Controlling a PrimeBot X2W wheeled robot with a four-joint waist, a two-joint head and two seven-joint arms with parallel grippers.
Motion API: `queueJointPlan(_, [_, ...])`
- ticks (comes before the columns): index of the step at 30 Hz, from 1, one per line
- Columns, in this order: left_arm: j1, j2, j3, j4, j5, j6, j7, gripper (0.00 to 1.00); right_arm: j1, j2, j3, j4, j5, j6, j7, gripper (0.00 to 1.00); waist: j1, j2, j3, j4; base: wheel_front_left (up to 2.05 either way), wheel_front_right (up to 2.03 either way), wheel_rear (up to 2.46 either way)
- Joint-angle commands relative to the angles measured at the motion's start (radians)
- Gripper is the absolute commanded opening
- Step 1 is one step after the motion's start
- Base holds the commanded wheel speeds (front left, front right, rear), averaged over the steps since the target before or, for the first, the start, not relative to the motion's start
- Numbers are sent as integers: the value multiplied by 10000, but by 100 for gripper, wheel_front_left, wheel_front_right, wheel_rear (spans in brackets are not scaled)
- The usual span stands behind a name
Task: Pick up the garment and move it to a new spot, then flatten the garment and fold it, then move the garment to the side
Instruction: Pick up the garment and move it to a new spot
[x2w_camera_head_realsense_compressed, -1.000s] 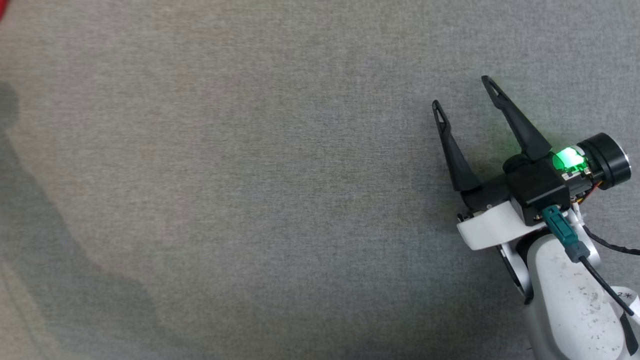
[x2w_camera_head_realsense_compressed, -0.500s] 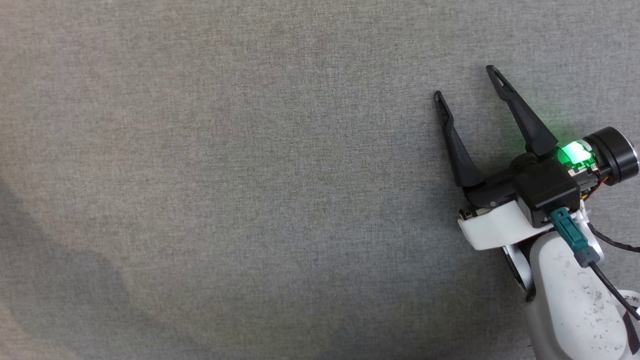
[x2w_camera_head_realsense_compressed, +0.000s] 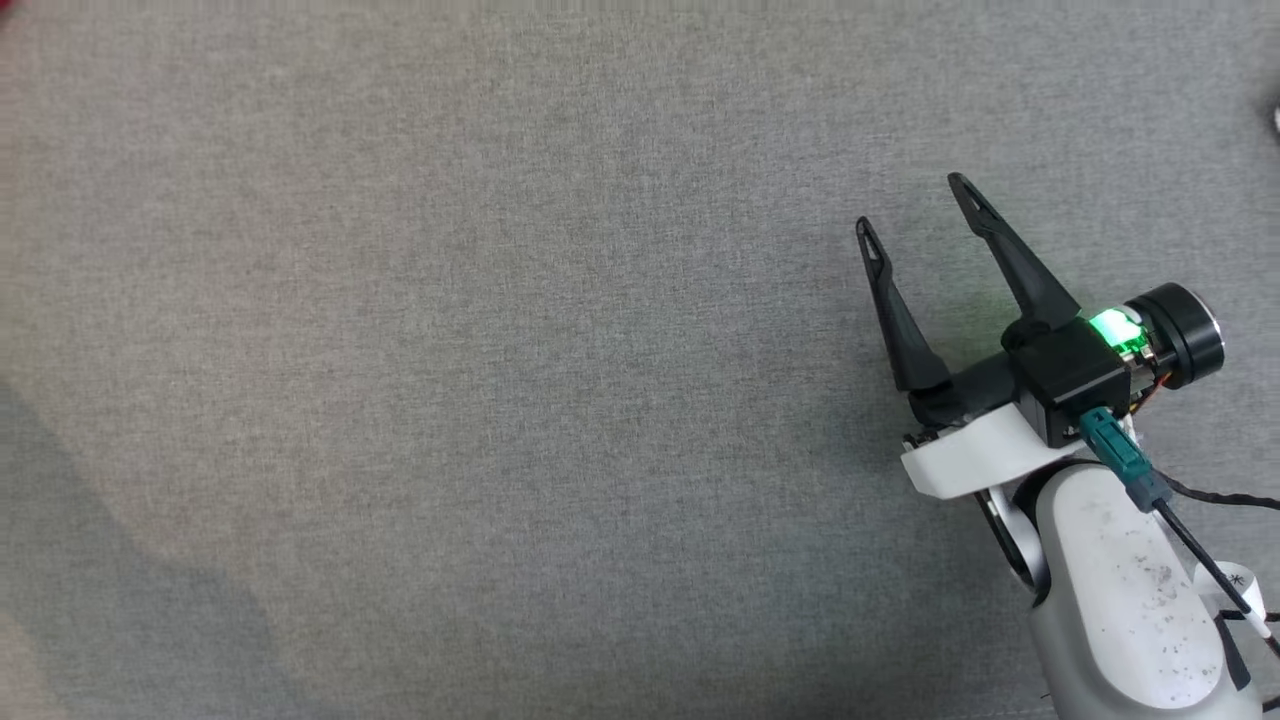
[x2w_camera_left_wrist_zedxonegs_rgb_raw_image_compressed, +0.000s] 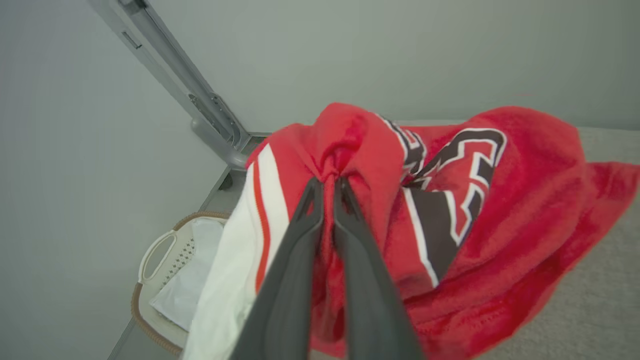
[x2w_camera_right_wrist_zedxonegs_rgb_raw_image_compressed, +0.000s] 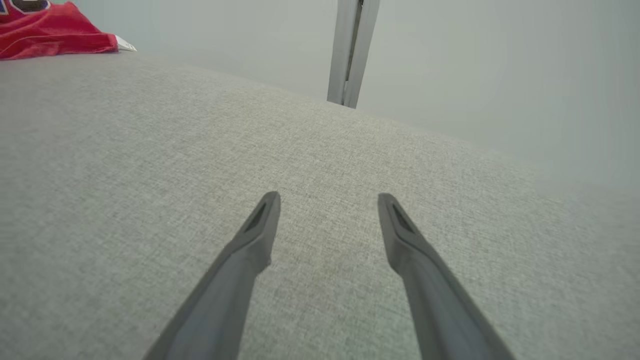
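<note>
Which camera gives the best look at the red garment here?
The left wrist view: the red garment spreads across it, bunched fabric pinched in the shut left gripper. The right wrist view has a small red piece far off at top left; the head view, a tiny red sliver in its top-left corner.

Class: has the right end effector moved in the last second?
Cannot tell: the right end effector sits slightly lower-left in frame, but the grey surface offers no fixed mark.

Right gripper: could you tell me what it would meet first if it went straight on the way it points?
Probably the grey table surface just ahead of the right gripper; nothing lies between, though depth is unclear.
</note>
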Motion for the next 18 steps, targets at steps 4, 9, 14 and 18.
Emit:
queueJointPlan(4, [-56,-116,-864,-636,234,-44,-121,0,199,-17,45,495,340,-15,-264,100,-1,0,-1529,-257,0,0,0])
queueJointPlan(9, [78,-39,-2164,-1737,-87,-45,76,0,448,-22,79,945,791,-15,-442,100,-1,0,-2716,-545,0,0,0])
queueJointPlan(14, [263,52,-3488,-3049,-654,-47,410,0,865,-20,-34,1238,1207,-15,-539,100,-1,0,-3768,-799,0,0,0])
queueJointPlan(18, [456,99,-4414,-4215,-1179,-46,649,0,1281,-19,-146,1484,1468,-15,-592,100,-1,0,-4564,-978,0,0,0])
